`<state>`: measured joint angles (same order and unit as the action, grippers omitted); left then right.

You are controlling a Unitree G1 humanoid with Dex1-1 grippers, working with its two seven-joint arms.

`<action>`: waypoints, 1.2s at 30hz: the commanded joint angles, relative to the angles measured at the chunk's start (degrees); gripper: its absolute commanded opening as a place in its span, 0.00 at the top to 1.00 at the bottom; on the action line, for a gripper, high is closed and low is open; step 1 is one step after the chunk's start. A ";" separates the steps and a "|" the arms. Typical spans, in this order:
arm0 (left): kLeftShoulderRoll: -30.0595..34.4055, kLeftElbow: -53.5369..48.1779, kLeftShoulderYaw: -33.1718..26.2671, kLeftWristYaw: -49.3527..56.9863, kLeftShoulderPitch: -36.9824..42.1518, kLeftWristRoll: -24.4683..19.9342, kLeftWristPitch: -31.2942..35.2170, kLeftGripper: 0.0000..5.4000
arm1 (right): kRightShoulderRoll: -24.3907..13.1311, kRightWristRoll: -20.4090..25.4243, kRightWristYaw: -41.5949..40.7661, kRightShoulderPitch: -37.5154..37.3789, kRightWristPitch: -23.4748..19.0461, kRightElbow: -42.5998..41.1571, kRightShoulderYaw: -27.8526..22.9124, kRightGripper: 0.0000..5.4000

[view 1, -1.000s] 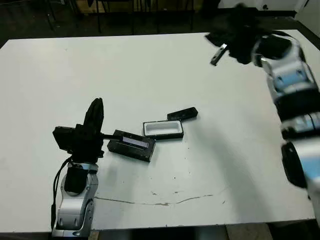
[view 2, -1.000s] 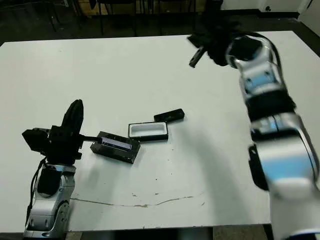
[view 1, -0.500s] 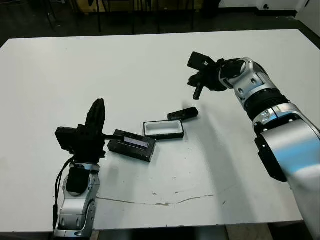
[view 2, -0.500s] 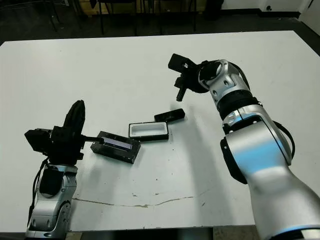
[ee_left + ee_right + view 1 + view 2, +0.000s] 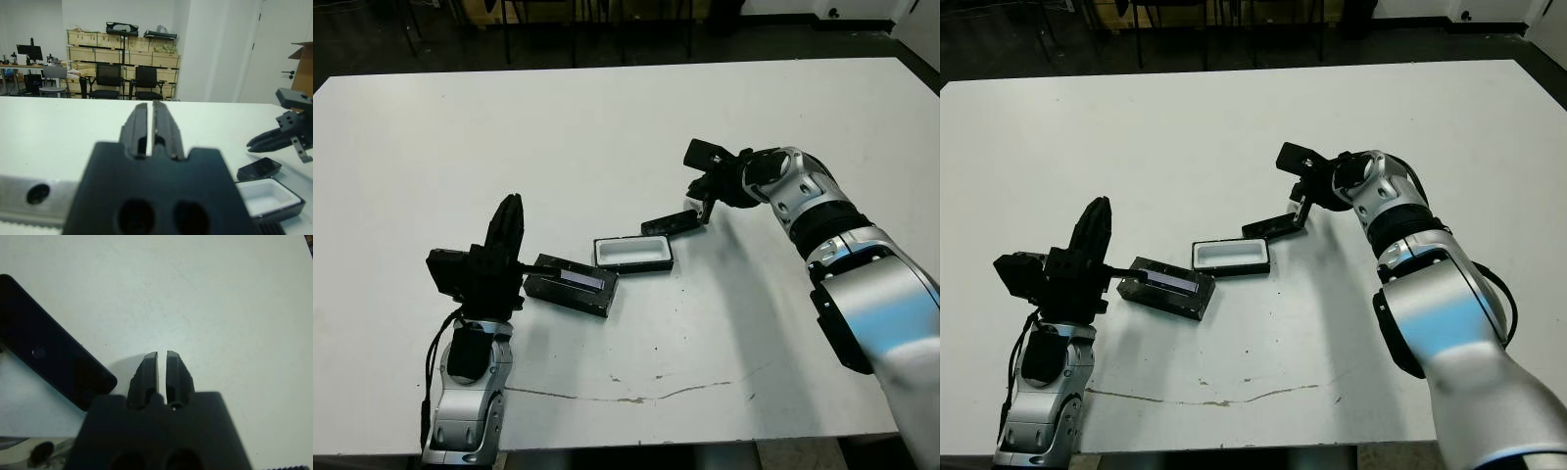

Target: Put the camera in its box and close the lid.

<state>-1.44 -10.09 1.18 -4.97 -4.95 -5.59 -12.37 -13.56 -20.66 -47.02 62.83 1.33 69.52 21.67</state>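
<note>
The left gripper (image 5: 506, 227) points forward, roughly level, at the table's left, fingers pressed together and holding nothing; it is parked just beside the lid (image 5: 570, 284), apparently in reserve for the closing step. The lid lies flat, black with a pale lavender strip along its top, its right end near the box's left end; whether they touch cannot be told. The box (image 5: 632, 254) sits open at the centre, white lining upward, ready to receive the camera. The camera (image 5: 671, 223), a slim black bar with rounded ends, lies on the table at the box's far right corner, angled away from it. The right gripper (image 5: 1303, 210) is low at the camera's right end, fingers pressed together and pinching nothing; this placement suits a nudge or a grasp once opened.
</note>
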 commanded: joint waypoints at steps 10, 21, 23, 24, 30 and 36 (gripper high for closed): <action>-0.07 1.05 0.08 0.18 -0.59 0.14 0.51 0.99 | -0.34 0.60 -3.04 -2.90 1.52 -0.18 -0.84 1.00; -0.42 1.06 0.18 0.30 -0.81 0.31 0.44 0.99 | -2.02 2.03 -9.11 -5.15 3.32 -3.43 -1.05 1.00; -0.38 1.05 0.12 0.34 -0.81 0.35 0.41 0.99 | -2.58 2.24 -10.13 -5.97 3.94 -4.32 -1.11 1.00; -0.43 1.03 0.07 0.35 -0.82 0.23 0.41 0.99 | -2.95 2.46 -10.64 -6.58 3.95 -5.08 -1.20 1.00; -0.22 0.99 -0.08 0.25 -0.96 0.29 0.09 0.99 | -5.67 3.02 -13.27 -10.55 5.07 -10.80 -0.49 1.00; -0.13 0.95 -0.16 0.01 -0.93 0.14 0.15 0.99 | -7.41 3.19 -13.69 -12.69 4.48 -13.97 -0.10 1.00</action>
<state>-2.02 -9.61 1.19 -4.97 -5.03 -5.67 -12.73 -20.30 -16.62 -59.70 52.84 6.69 55.09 20.51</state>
